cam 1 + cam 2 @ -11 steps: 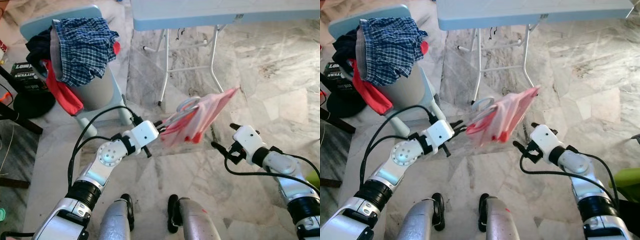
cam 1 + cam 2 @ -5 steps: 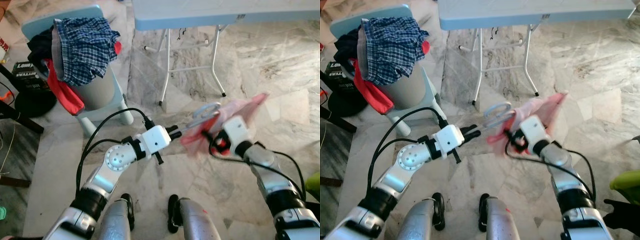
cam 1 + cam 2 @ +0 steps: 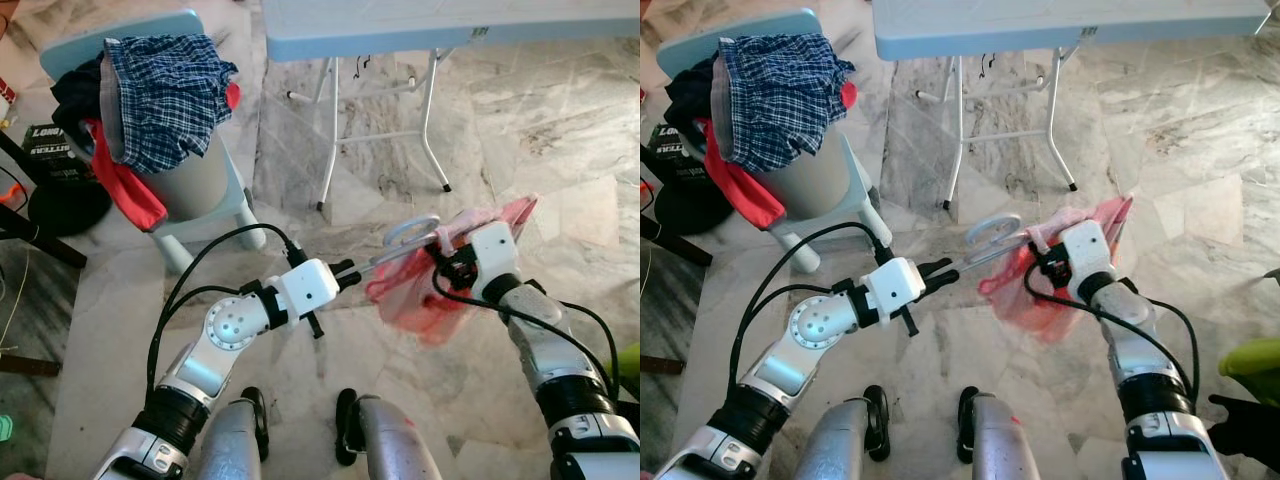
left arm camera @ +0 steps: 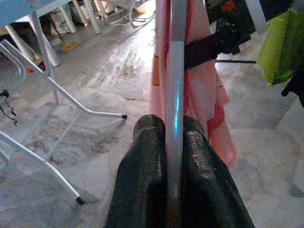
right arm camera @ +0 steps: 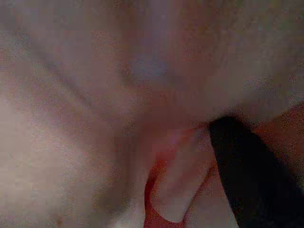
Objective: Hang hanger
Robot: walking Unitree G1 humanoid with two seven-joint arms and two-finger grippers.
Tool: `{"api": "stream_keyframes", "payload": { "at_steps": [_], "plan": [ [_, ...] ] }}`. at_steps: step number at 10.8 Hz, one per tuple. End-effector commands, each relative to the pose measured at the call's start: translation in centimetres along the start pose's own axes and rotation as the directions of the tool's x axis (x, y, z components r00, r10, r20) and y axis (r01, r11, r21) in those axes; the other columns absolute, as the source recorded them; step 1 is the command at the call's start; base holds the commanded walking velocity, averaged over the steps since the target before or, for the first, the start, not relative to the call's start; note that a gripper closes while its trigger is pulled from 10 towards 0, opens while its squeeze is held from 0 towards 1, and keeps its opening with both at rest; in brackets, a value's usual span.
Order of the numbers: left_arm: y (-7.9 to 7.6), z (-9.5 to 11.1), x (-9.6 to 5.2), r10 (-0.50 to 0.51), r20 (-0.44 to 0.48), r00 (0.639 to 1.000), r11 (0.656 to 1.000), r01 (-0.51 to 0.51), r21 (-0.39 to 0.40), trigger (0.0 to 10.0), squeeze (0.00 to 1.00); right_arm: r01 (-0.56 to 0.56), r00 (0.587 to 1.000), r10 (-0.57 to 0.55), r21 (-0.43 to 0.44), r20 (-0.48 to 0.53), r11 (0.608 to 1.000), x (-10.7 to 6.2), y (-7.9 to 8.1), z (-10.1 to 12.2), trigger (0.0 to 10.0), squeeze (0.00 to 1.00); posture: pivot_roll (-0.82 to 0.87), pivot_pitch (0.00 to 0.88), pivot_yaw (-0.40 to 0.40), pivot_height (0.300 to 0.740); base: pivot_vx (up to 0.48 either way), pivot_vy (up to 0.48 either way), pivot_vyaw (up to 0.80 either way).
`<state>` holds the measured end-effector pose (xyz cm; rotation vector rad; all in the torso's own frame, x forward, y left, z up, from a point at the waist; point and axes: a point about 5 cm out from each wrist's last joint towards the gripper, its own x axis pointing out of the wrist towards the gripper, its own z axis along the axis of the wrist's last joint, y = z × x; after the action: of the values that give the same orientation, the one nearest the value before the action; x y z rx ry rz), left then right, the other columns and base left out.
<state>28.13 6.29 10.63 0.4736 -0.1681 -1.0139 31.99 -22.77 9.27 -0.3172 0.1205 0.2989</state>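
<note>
So the hanger (image 3: 400, 245) is clamped at one end by the left pincer (image 3: 350, 272), its long axis run straight out toward the right pincer (image 3: 447, 262), which is buried in the pink garment (image 3: 425, 300) — grip can't be told.

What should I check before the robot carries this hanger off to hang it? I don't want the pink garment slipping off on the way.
1. Left gripper clamped on the hanger: ok, both fingers press the grey bar.
2. Pink garment on the hanger: ok, it drapes from the bar above the floor.
3. Right gripper holding the garment: cannot tell, its fingers are buried in cloth.
4. Hanger hook free: ok, nothing caught in it.
5. A rail to hang on: cannot tell.
6. Path ahead: not ok, table legs and a chair piled with clothes stand close.
</note>
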Motion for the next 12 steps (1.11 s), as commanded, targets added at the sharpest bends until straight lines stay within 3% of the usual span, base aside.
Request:
{"api": "stream_keyframes", "payload": {
  "at_steps": [1, 9, 11, 12],
  "plan": [
    [-0.1, 0.5, 0.1, -0.01, 0.021, 1.0, 1.0, 0.01, 0.011, 0.0, 0.0, 0.024, 0.999, -0.024, 0.016, -0.024, 1.0, -0.3, -0.7, -0.4, 0.0, 0.0, -0.02, 0.28, -0.022, 0.74, 0.0, 0.0, 0.0],
    [0.1, 0.1, -0.1, 0.016, 0.004, 1.0, 1.0, -0.016, 0.011, 0.0, 0.0, 0.17, 0.985, -0.173, 0.091, 0.026, 0.981, 0.3, -2.6, 0.7, 0.0, 0.0, -0.02, 0.256, -0.029, 0.74, 0.0, 0.0, 0.0],
    [0.2, -0.3, -0.1, 0.027, -0.025, 0.999, 0.999, -0.027, 0.021, 0.0, 0.0, 0.276, 0.958, -0.282, 0.112, 0.043, 0.955, 0.2, -4.0, 1.3, 0.0, 0.0, -0.02, 0.254, -0.034, 0.74, 0.0, 0.0, 0.0],
    [0.3, -1.4, -0.5, 0.046, -0.101, 0.994, 0.999, -0.044, 0.018, 0.0, 0.0, 0.361, 0.928, -0.37, 0.136, 0.046, 0.923, -0.1, -5.2, 1.6, 0.0, 0.0, -0.02, 0.254, -0.036, 0.74, 0.0, 0.0, 0.0]
  ]
}}
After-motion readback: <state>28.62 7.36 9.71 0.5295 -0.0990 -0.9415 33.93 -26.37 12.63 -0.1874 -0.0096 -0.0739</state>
